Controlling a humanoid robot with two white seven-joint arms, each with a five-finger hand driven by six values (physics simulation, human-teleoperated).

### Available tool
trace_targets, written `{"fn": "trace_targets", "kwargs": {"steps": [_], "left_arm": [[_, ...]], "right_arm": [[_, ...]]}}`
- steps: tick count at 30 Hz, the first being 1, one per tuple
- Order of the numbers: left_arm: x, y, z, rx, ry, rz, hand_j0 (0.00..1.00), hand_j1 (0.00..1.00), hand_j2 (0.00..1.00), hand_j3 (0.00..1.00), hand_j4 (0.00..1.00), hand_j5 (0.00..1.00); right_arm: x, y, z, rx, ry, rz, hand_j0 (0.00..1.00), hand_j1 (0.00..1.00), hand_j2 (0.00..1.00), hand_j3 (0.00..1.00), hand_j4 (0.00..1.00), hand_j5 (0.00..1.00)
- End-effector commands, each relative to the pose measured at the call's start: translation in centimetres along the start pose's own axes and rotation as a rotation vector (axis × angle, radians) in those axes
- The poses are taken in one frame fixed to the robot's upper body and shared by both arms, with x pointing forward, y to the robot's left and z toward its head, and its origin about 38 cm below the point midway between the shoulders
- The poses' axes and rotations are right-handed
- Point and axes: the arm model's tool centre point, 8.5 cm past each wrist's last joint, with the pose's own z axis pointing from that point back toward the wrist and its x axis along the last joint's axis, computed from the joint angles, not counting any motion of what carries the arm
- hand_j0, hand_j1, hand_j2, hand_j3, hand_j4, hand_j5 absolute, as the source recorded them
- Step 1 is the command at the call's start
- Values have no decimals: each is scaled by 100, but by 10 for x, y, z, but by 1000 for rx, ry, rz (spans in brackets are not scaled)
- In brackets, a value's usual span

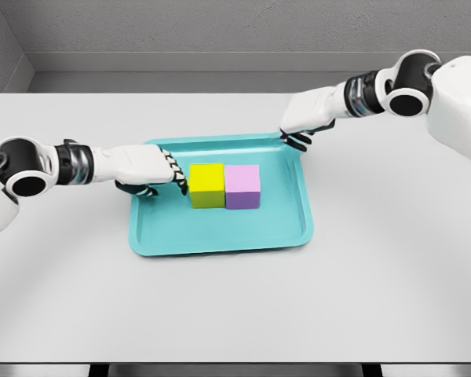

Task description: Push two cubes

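Note:
A yellow cube (206,184) and a pink-purple cube (242,186) sit side by side, touching, in the middle of a teal tray (220,233). My left hand (173,174) reaches in over the tray's left side, fingers extended and close to the yellow cube's left face, holding nothing. My right hand (297,138) hovers at the tray's far right corner, away from the cubes, its fingers loosely curled downward and empty.
The tray lies on a white table (392,259) with a grey wall behind. Both white forearms cross the table's left and upper right areas.

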Motion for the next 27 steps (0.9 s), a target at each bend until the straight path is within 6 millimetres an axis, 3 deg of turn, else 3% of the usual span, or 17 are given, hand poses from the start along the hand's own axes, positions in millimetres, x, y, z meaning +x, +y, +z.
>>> {"fn": "trace_targets", "kwargs": {"steps": [1,6,12,14,16,18,20,22,25,26,27], "left_arm": [[-3,-1,4,-2,10,5,67,67,67,67,67,67],[-4,1,5,1,11,2,67,67,67,67,67,67],[1,-2,3,2,-3,5,67,67,67,67,67,67],[4,0,3,7,-9,1,67,67,67,67,67,67],[4,1,5,8,-10,-4,67,67,67,67,67,67],[4,1,6,6,-8,-5,67,67,67,67,67,67],[2,-2,10,-1,0,-2,67,67,67,67,67,67],[-1,4,31,19,6,-2,67,67,67,67,67,67],[-2,16,91,39,32,-24,72,72,72,72,72,72],[1,21,109,45,43,-43,87,87,87,87,87,87],[-5,13,127,37,85,-24,100,100,100,100,100,100]], "right_arm": [[-15,7,19,-10,44,-26,16,16,16,16,16,16],[-30,25,42,3,96,-56,17,17,17,17,17,17],[-44,58,70,41,150,-102,26,26,26,26,26,26],[-43,58,71,38,150,-102,42,42,42,42,42,42],[-43,58,71,38,150,-102,70,70,70,70,70,70],[-40,53,67,30,137,-94,79,79,79,79,79,79],[-40,52,68,27,137,-93,100,100,100,100,100,100],[-38,52,67,26,131,-88,100,100,100,100,100,100],[-36,51,66,23,126,-85,100,100,100,100,100,100],[-36,52,69,25,129,-81,100,100,100,100,100,100],[-40,61,79,34,147,-97,100,100,100,100,100,100]]}}
